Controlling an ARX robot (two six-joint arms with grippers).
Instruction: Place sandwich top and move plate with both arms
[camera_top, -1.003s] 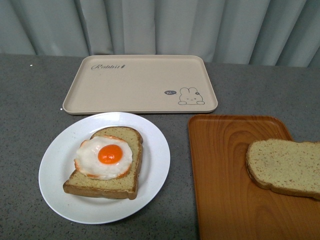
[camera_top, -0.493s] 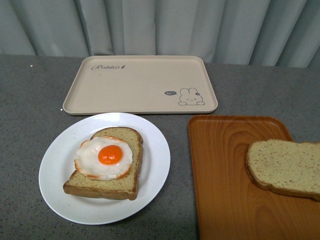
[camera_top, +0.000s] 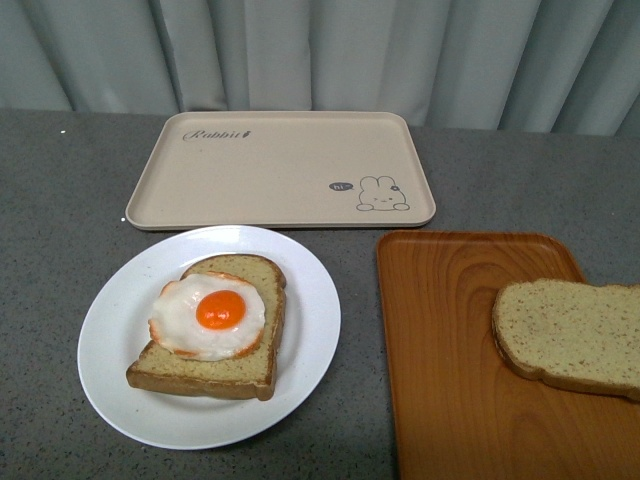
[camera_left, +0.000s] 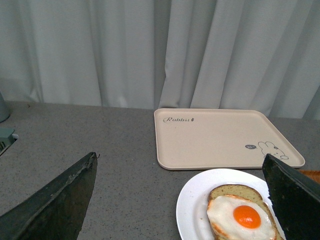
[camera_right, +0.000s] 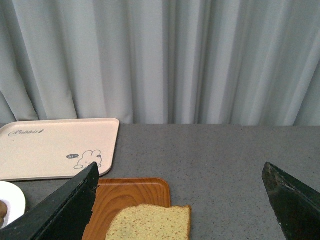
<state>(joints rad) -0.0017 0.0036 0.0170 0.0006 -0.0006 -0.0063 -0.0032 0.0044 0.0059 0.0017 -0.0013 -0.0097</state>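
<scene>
Right now both of your grippers are hanging clear of the food. The left gripper (camera_left: 179, 159) is showing its jaws spread wide with nothing between them, and the right gripper (camera_right: 180, 165) is showing the same. The top (camera_top: 570, 335) is lying flat on the orange tray (camera_top: 450, 340), toward its right side and well apart from the plate (camera_top: 120, 370). The plate is sitting on the table (camera_top: 60, 200) and carrying the egg slice (camera_top: 250, 372).

You are probably heading for trouble at the pickup. The top is lying face down on a smooth tray, so thin fingers may be pushing it along rather than getting hold of it, and a hard pinch may be denting the crumb. When you are lowering it, a skewed drop could be dragging the egg (camera_top: 220, 309) off its bread. In the two-arm carry, uneven lifting would be tipping the shallow plate and sliding the stack. The rabbit tray (camera_top: 280, 165) is also lying just beyond the far rim, which is leaving you little room there.

Neither arm is showing in the front view, so you are not getting their height over the table from that view. The frame edge is cutting off the top's right end, and each wrist view is catching only part of the top or the plate.
</scene>
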